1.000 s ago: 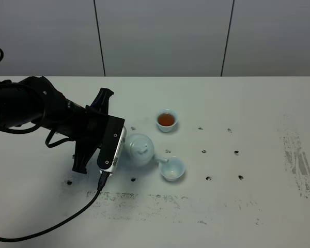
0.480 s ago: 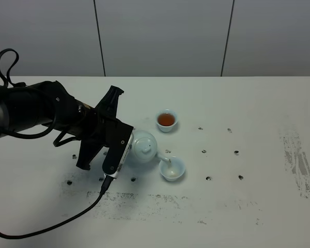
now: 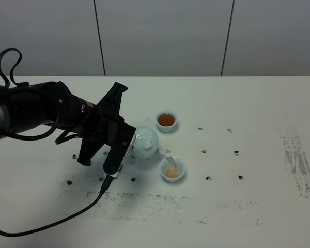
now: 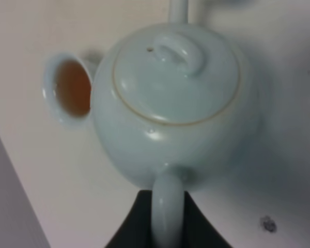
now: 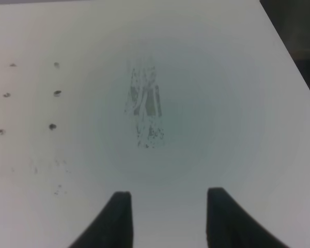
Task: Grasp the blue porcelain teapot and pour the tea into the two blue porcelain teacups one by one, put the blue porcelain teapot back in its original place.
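**Teapot tipped over the near cup, tea running**

The left gripper (image 3: 128,150) reaches in from the tabletop's (image 3: 258,119) left edge, its jaws clamped on the handle (image 4: 168,206) of the teapot (image 3: 144,143). The pot hangs a little left of the tabletop's middle. Its handle-to-spout axis runs from left edge to right edge. The handle faces left, and the spout (image 4: 178,9) points right and dips toward the near edge. The lid (image 4: 175,77) sits in place, knob up.

Just right of the pot are two cups. The far cup (image 3: 166,120) stands upright, well filled with amber tea. The near cup (image 3: 172,169) stands under the spout with a thin stream (image 3: 168,159) falling into it. It holds only a little pale tea.

The right gripper (image 5: 165,217) hangs over bare tabletop with scuff marks (image 5: 144,111), jaws apart and holding nothing.
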Tool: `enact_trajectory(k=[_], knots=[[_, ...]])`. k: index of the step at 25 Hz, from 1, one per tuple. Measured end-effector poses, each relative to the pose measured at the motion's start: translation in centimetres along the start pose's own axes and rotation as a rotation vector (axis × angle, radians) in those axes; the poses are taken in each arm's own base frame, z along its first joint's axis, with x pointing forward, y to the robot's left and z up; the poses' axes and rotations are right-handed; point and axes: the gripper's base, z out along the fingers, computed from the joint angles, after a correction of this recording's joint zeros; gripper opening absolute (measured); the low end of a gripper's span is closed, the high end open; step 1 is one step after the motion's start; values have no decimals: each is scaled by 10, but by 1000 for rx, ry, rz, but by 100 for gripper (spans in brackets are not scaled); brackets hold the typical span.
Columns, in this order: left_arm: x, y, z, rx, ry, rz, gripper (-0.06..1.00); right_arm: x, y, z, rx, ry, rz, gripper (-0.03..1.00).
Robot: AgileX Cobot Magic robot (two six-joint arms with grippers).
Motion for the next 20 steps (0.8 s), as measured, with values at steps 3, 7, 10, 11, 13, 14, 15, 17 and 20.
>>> enact_trajectory(k=[3,7,10,11,13,14,15,17,20], knots=[[0,2,-4,-10,5,9,11,0,0,0,0,0,0,35],[0,4,-9,-21,11,24,11,0,0,0,0,0,0,35],[-1,5,-11,-21,18,45,11,0,0,0,0,0,0,35],[-1,5,-11,-20,19,51,11,0,0,0,0,0,0,35],[-2,4,-11,-15,20,69,11,0,0,0,0,0,0,35],[-3,4,-10,-12,21,80,11,0,0,0,0,0,0,35],[-4,4,-10,-11,22,87,11,0,0,0,0,0,0,35],[-6,4,-10,-6,24,109,11,0,0,0,0,0,0,35],[-8,4,-10,3,32,150,11,0,0,0,0,0,0,35]])
